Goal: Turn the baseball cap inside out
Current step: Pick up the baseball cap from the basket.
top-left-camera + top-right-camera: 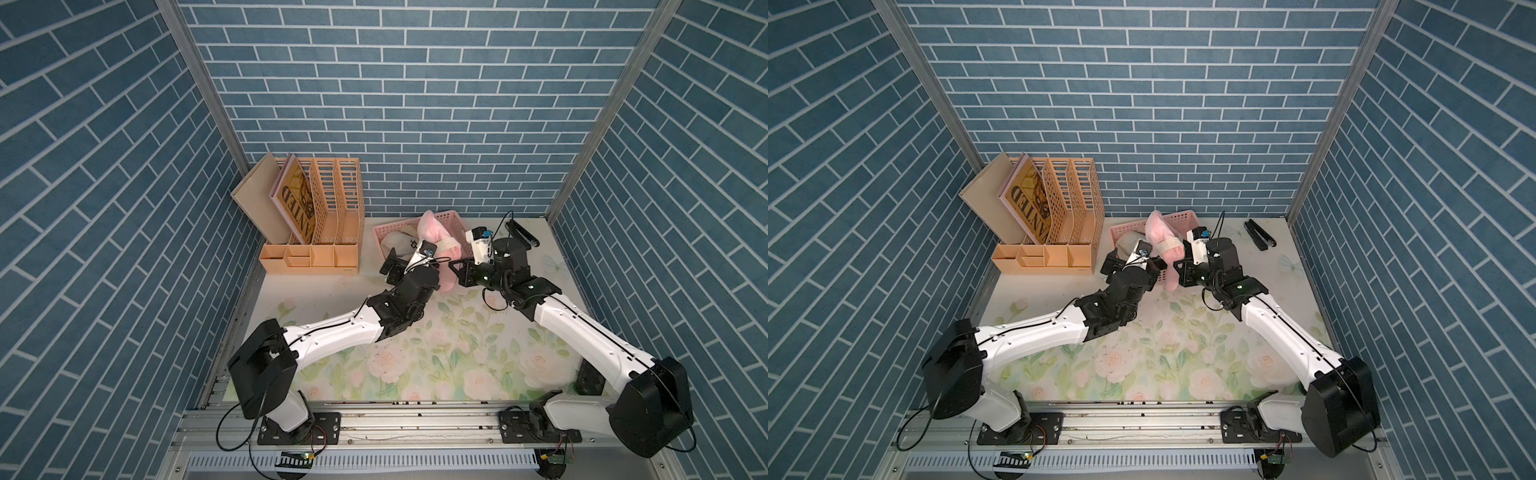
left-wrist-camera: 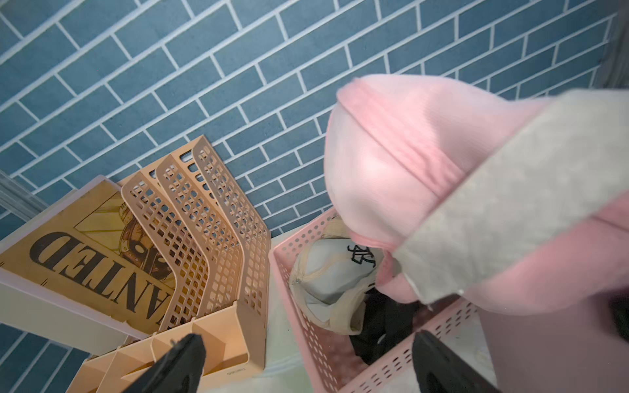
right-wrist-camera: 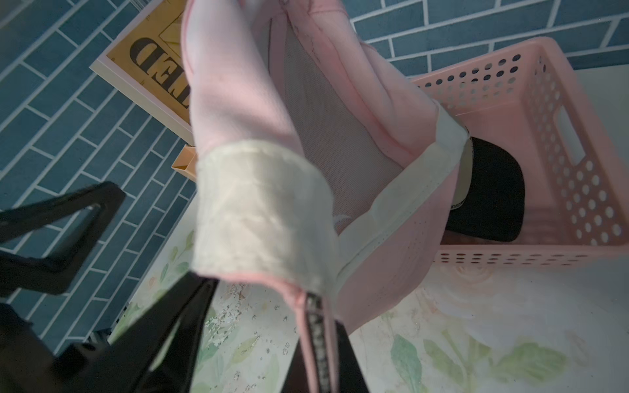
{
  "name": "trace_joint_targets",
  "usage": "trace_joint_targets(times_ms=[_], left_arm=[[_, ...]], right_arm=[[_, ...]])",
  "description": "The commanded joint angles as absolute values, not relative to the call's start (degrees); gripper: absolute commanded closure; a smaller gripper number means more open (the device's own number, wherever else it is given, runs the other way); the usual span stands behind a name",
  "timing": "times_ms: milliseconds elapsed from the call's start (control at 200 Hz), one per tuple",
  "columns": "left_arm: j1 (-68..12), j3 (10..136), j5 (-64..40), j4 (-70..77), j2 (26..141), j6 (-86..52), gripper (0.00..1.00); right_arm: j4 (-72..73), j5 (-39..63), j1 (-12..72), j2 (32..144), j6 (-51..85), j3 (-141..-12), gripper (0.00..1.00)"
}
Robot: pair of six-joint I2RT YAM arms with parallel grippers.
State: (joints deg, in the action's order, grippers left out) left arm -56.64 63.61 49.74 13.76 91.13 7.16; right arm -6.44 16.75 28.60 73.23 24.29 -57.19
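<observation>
Lab test booth: brick-print wall panels (image 1: pixel 395 104), aluminium rail (image 1: pixel 415 424), floral mat (image 1: pixel 436 353).

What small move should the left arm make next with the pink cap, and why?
Probably bring the open left gripper to the pink cap and close on its white sweatband. The right gripper is shut on the cap by its strap, so it is held at one side; a second hold may help.

Matt pink cloth cap (image 3: pixel 238 102), perforated smooth plastic basket (image 3: pixel 493 95), peach plastic file rack (image 2: pixel 190 217)
</observation>
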Motion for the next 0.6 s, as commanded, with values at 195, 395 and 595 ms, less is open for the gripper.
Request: trace_joint_targets(times_ms=[195, 395, 595], left_arm=[[-57.5, 67.3, 53.0, 25.9, 97.6, 17.1, 0.0], [-55.1, 70.4, 51.5, 30.5, 101.7, 23.4, 0.0], [-51.9, 69.1, 42.2, 28.9, 101.0, 25.7, 0.27]], right_arm=[[0.0, 20.9, 28.8, 72.1, 29.5, -53.8, 1.0], [-0.5, 23.3, 29.1, 71.4, 27.3, -51.6, 1.0], [-1.3, 27.6, 29.3, 70.1, 24.6, -49.1, 1.0]])
